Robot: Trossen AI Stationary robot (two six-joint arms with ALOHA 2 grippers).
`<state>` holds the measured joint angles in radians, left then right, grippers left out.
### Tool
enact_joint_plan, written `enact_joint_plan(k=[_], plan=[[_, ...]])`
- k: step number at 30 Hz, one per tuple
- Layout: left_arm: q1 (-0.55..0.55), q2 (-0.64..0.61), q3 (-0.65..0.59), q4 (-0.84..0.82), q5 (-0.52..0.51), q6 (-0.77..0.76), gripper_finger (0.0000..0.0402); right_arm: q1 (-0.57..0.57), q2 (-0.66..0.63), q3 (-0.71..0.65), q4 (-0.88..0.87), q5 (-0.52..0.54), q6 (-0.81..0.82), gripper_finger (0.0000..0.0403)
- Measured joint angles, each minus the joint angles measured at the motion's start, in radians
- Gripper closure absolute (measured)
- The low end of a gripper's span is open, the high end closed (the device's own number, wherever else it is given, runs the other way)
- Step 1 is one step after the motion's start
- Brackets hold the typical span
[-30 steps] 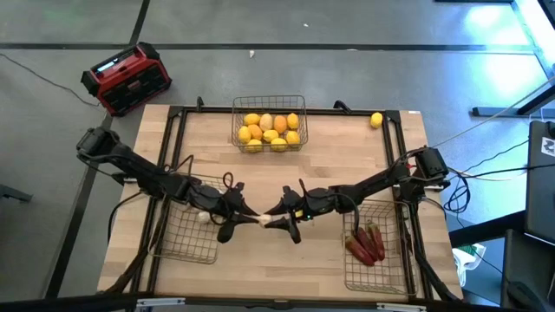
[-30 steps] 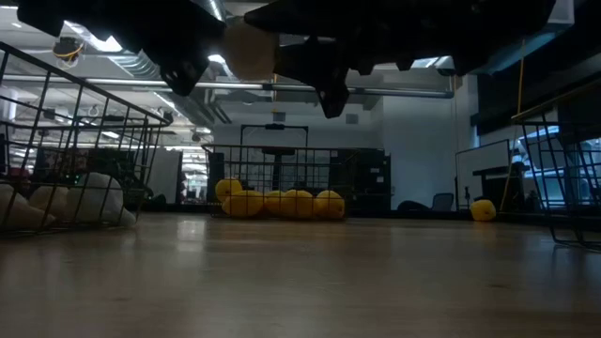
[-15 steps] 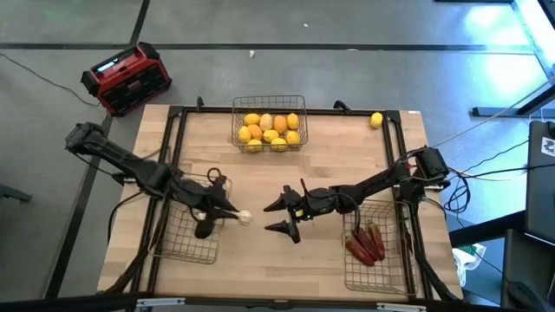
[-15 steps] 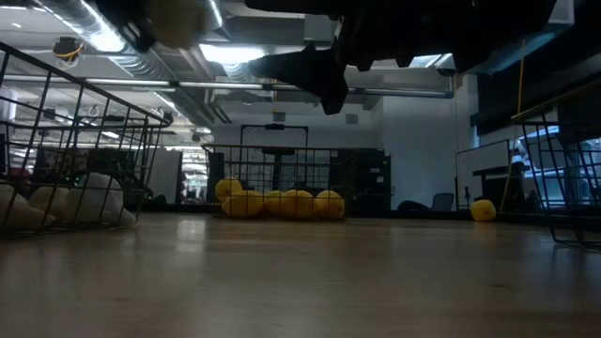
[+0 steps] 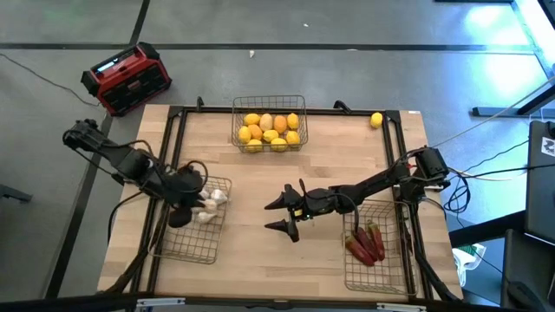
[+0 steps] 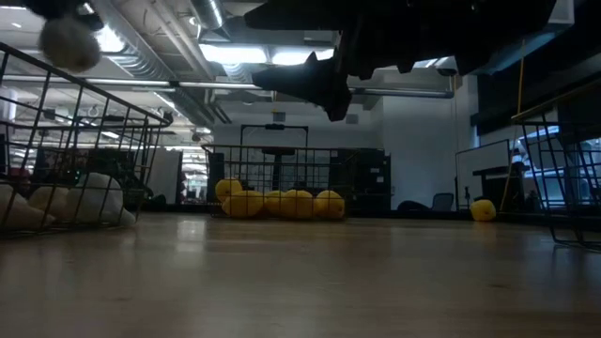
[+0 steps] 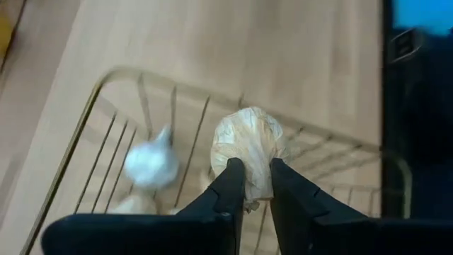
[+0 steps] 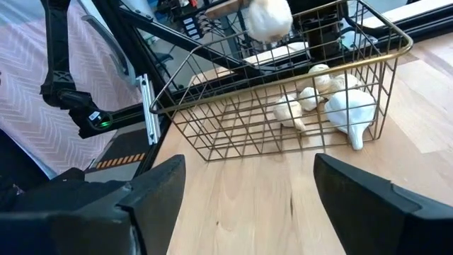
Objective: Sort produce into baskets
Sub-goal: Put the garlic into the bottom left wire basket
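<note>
Three wire baskets [image 5: 269,104] sat on the table [image 5: 260,173]: lemons [image 5: 270,130] at twelve o'clock, chilies [image 5: 366,243] at four, garlic at eight. Above the garlic basket [image 5: 192,227], the left tool [image 7: 256,185] pinched one garlic bulb [image 7: 249,145]. Mid-table, the right tool [image 5: 279,214] hung with fingers spread, empty.

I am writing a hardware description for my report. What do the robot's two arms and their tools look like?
Both arms are dark, nearly black, built of slim jointed links with black cables looping beside them. The left tool ends in two narrow, tapering black fingers. The right tool has two similar tapering black fingers. A small yellow marking is visible on the right one.
</note>
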<state>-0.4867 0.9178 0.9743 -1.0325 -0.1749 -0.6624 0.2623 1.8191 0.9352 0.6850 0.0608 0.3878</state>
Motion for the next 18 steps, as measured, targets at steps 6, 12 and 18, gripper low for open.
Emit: enact_joint_plan(k=[6,12,18], plan=[[-0.017,0.001,-0.043,-0.101,-0.023,-0.101,0.0346,0.000,0.000,0.000,-0.003,0.025,0.000,0.0095],[-0.017,0.008,-0.149,-0.086,-0.051,-0.162,0.0345,0.000,0.000,0.000,-0.007,0.027,0.000,0.0095],[-0.017,0.009,-0.273,0.049,-0.051,-0.175,0.0344,0.000,0.000,0.000,-0.007,0.028,0.000,0.0095]])
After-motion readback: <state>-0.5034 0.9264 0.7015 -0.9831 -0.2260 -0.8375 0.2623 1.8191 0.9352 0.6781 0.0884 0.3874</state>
